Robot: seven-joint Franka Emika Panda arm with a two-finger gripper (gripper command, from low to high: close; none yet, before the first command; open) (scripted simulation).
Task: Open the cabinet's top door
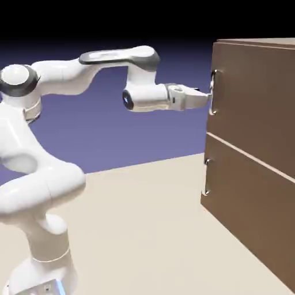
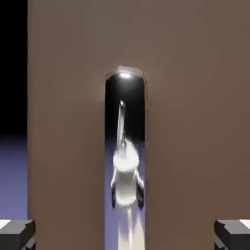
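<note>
Here the top door (image 1: 253,98) handle (image 1: 214,92) stands vertical, facing the arm.

- The cabinet (image 1: 253,138) runs off the exterior view's right and bottom edges.
- My own base is cut off at that view's lower left.
- In my hand view the top door (image 2: 195,122) fills most of the picture; its handle (image 2: 125,146) runs out at the bottom edge.
- My fingertips (image 2: 17,233) show only as corners.
</note>
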